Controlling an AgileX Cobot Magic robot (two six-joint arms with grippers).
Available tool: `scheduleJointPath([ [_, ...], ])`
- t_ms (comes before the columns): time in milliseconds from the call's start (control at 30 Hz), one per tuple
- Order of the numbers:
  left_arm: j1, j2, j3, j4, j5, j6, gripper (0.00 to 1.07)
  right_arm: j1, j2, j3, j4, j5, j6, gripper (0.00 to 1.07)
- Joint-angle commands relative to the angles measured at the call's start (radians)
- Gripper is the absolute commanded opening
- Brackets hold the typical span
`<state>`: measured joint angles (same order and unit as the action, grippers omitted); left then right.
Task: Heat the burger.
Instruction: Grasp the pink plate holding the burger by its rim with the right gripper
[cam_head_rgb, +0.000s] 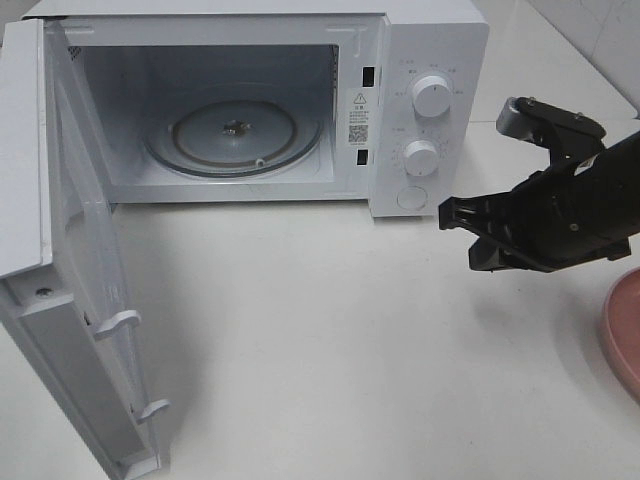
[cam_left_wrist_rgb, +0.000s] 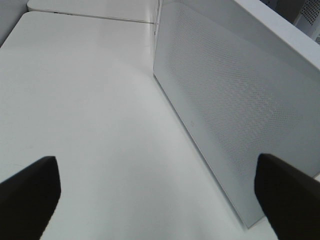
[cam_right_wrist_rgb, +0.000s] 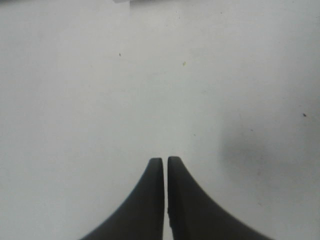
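Observation:
The burger is out of view in all three views. The white microwave (cam_head_rgb: 440, 45) stands at the back of the table with its door (cam_head_rgb: 70, 300) swung wide to the left, and its glass turntable (cam_head_rgb: 235, 132) is bare. My right gripper (cam_head_rgb: 455, 218) hovers in front of the microwave's control panel, pointing left. It is shut with nothing between its fingers (cam_right_wrist_rgb: 155, 200), over bare white tabletop. My left gripper (cam_left_wrist_rgb: 155, 162) is open wide and holds nothing. It sits beside the outer face of the door (cam_left_wrist_rgb: 235, 115).
A round pink plate (cam_head_rgb: 625, 335) shows at the right edge of the table, mostly cut off. Two white knobs (cam_head_rgb: 432, 97) and a button sit on the microwave's right panel. The open door juts toward the front left corner.

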<state>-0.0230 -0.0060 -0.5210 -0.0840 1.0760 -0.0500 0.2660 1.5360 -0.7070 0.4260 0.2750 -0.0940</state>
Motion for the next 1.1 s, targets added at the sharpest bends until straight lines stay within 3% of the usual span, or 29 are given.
scheduleJointPath([
  [33,0.000,-0.014,0.003,-0.003,-0.009,0.002,0.98,-0.025,-0.037,-0.042,-0.142,0.175,-0.014,0.08],
  [167,0.000,-0.014,0.003,-0.003,-0.009,0.002,0.98,-0.032,-0.069,-0.096,-0.259,0.387,-0.009,0.10],
  [400,0.000,-0.014,0.003,-0.003,-0.009,0.002,0.98,-0.032,-0.121,-0.114,-0.351,0.510,0.023,0.15],
  [433,0.000,-0.014,0.003,-0.003,-0.009,0.002,0.98,-0.032,-0.139,-0.114,-0.395,0.541,0.062,0.22],
  [467,0.000,-0.014,0.003,-0.003,-0.009,0.002,0.98,-0.032,-0.139,-0.114,-0.395,0.541,0.062,0.22],
  [500,0.000,-0.014,0.003,-0.003,-0.009,0.002,0.98,-0.032,-0.145,-0.114,-0.426,0.556,0.075,0.28],
  [533,0.000,-0.014,0.003,-0.003,-0.009,0.002,0.98,-0.032,-0.154,-0.114,-0.469,0.581,0.094,0.46],
  [567,0.000,-0.014,0.003,-0.003,-0.009,0.002,0.98,-0.032,-0.154,-0.114,-0.469,0.581,0.094,0.46],
  [600,0.000,-0.014,0.003,-0.003,-0.009,0.002,0.98,-0.032,-0.164,-0.114,-0.510,0.608,0.104,0.65],
  [633,0.000,-0.014,0.003,-0.003,-0.009,0.002,0.98,-0.032,-0.171,-0.114,-0.533,0.616,0.109,0.76],
  [667,0.000,-0.014,0.003,-0.003,-0.009,0.002,0.98,-0.032,-0.171,-0.114,-0.533,0.616,0.109,0.76],
  [700,0.000,-0.014,0.003,-0.003,-0.009,0.002,0.98,-0.032,-0.180,-0.114,-0.571,0.628,0.109,0.93],
  [733,0.000,-0.014,0.003,-0.003,-0.009,0.002,0.98,-0.032,-0.180,-0.114,-0.571,0.628,0.109,0.93],
  [767,0.000,-0.014,0.003,-0.003,-0.009,0.002,0.98,-0.032,-0.181,-0.114,-0.585,0.631,0.108,1.00],
  [1100,0.000,-0.014,0.003,-0.003,-0.009,0.002,0.98,-0.080,-0.164,-0.113,-0.587,0.638,0.111,1.00],
])
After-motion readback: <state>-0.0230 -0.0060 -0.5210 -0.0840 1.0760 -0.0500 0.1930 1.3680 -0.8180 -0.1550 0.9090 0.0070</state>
